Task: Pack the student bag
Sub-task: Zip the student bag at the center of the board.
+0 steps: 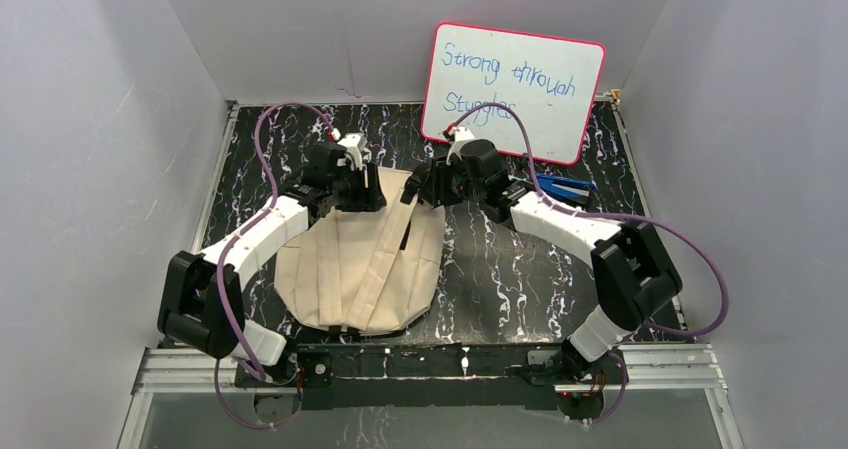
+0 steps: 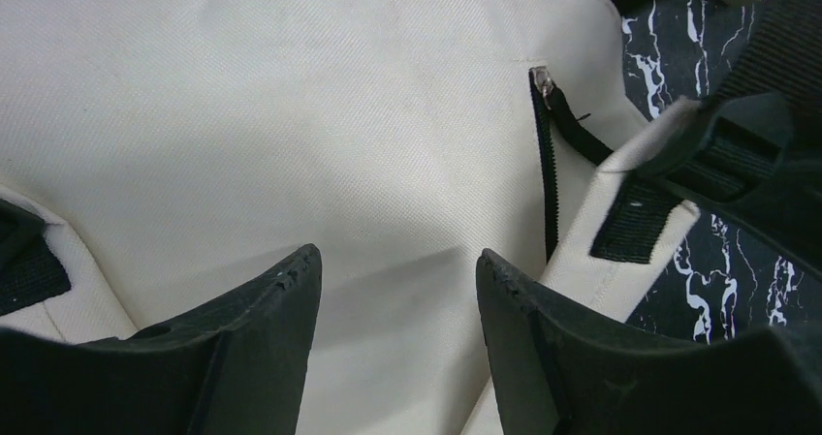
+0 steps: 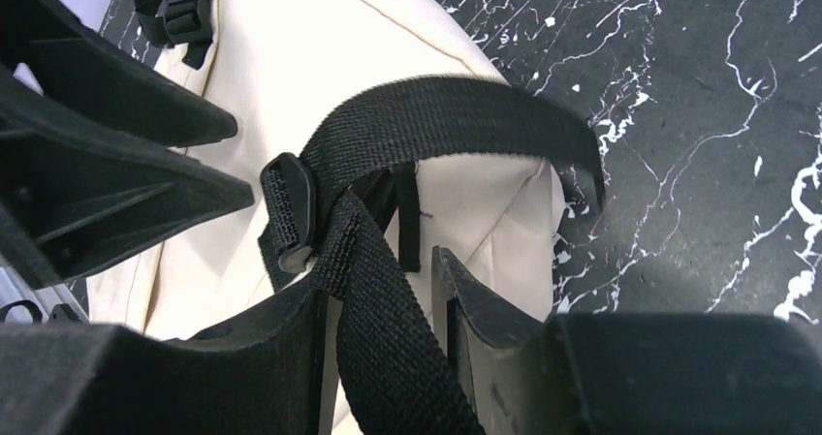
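Observation:
The student bag (image 1: 350, 269) is a cream canvas backpack lying flat on the black marbled table, left of centre. My left gripper (image 1: 365, 191) hovers at the bag's far edge. In the left wrist view it (image 2: 397, 270) is open over plain canvas (image 2: 291, 115), with a dark zipper (image 2: 551, 183) just to its right. My right gripper (image 1: 418, 187) is at the bag's far right corner. In the right wrist view it (image 3: 380, 295) is part open around a black webbing strap (image 3: 436, 125) beside a plastic buckle (image 3: 291, 212). The bag's canvas (image 3: 281, 57) lies under it.
A pink-framed whiteboard (image 1: 515, 89) with handwriting leans on the back wall. A blue object (image 1: 562, 183) lies behind the right arm. Grey walls close in the table (image 1: 500, 269) on three sides. The left gripper's fingers (image 3: 116, 164) show in the right wrist view.

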